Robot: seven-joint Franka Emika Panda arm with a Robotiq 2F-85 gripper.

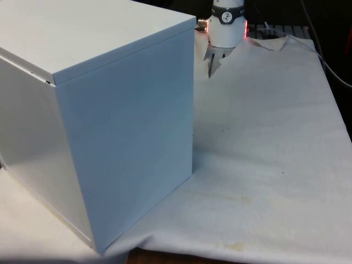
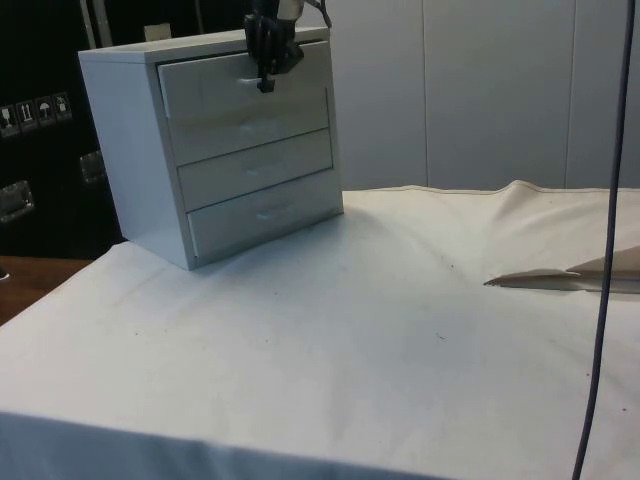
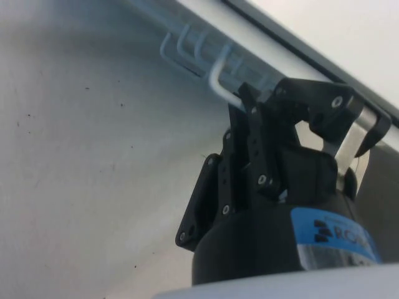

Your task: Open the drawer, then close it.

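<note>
Chest of drawers [image 2: 220,150]: you see four drawers, all shut.
Gripper [image 2: 266,82]: at top drawer [image 2: 245,105], handle [image 3: 218,81] at its twelve o'clock.
Fingers: they are closed.

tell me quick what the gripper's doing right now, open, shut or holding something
gripper: at the top drawer of the chest of drawers, fingers either side of its handle; whether they are clamped on it cannot be told.
</note>
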